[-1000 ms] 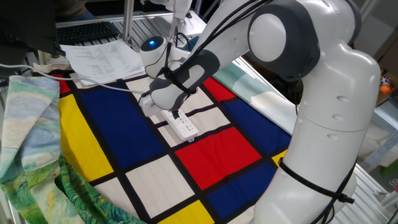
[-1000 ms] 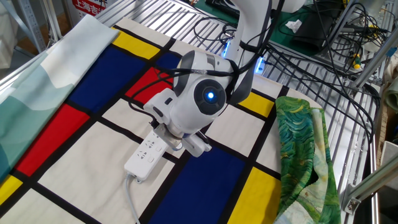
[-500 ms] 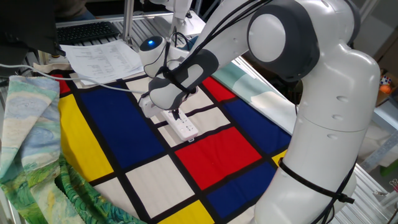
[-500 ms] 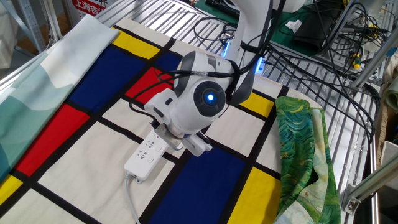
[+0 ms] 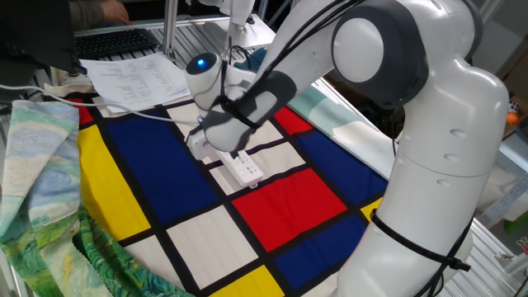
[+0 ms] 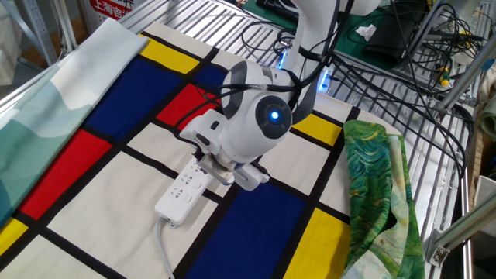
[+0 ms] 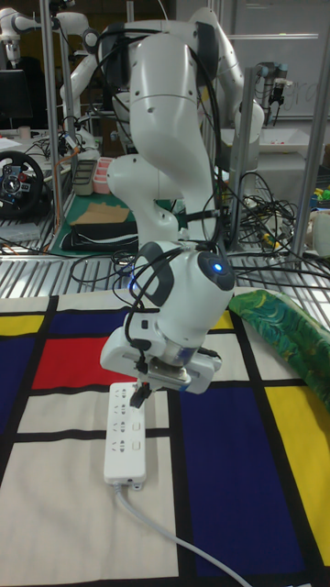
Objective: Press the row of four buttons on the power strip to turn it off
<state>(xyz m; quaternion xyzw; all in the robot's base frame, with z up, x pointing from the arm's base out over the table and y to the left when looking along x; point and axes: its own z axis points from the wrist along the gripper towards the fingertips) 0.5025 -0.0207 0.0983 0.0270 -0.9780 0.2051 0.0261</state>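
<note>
Power strip lies flat on the checkered cloth, directly beneath the claw, so its top face meets a downward push. The claw points down over the strip's far end, cable trailing from the opposite end. The claw is clenched. The four buttons are small, but some can be made out.

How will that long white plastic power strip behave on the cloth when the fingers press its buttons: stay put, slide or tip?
The long white plastic power strip lies flat, low and wide, so tipping looks unlikely. It looks light and rests on the checked cloth, so an off-centre push might slide or swivel it. Its white cable curves loosely away and probably offers little restraint.
</note>
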